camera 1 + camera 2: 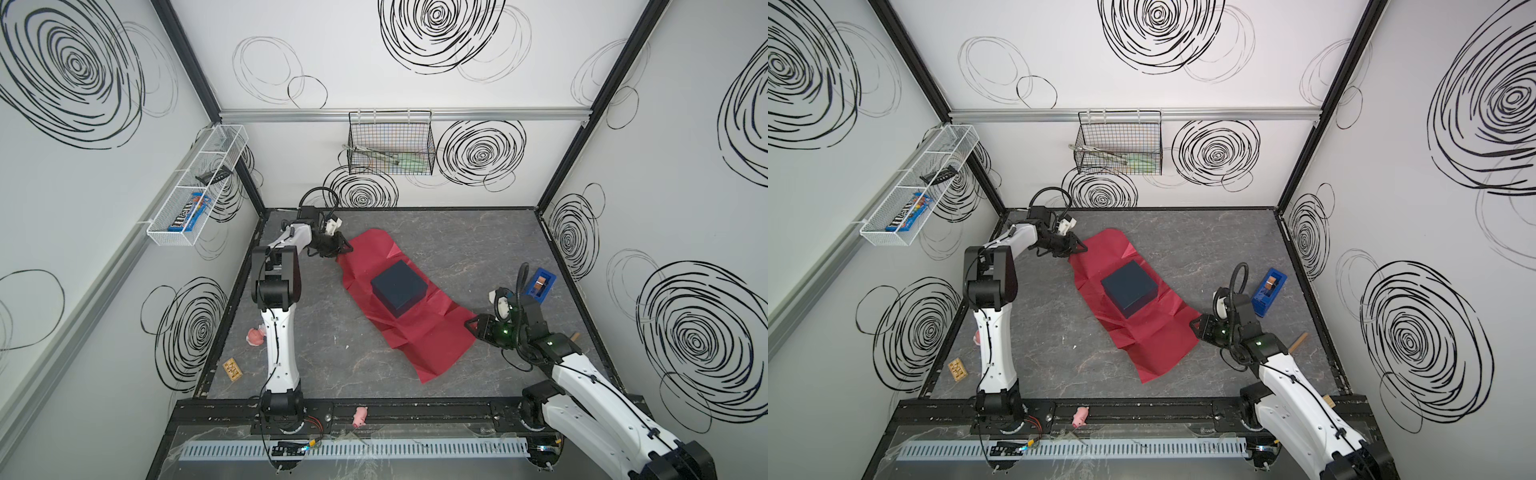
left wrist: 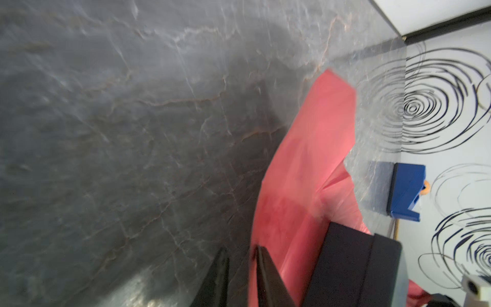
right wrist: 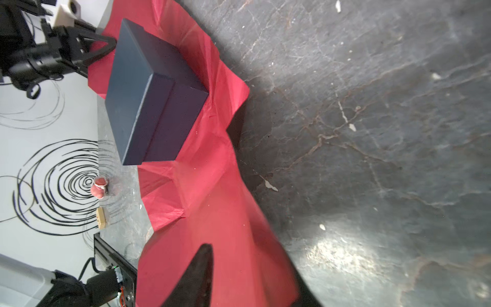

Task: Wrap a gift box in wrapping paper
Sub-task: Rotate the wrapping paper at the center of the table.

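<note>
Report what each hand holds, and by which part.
Right hand: the nearest edge of the wrapping paper lies between its fingers; clamped or not, cannot tell. Left hand: at the paper's far-left edge, grip unclear. The gift box is unheld.

Cut by left wrist frame edge: dark navy cardboard gift box. Blurred alongside: creased red wrapping paper.

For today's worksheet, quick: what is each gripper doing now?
Left gripper: nearly closed at the edge of the wrapping paper; grip cannot be told.
Right gripper: wrapping paper between its jaws; grip cannot be told.
</note>
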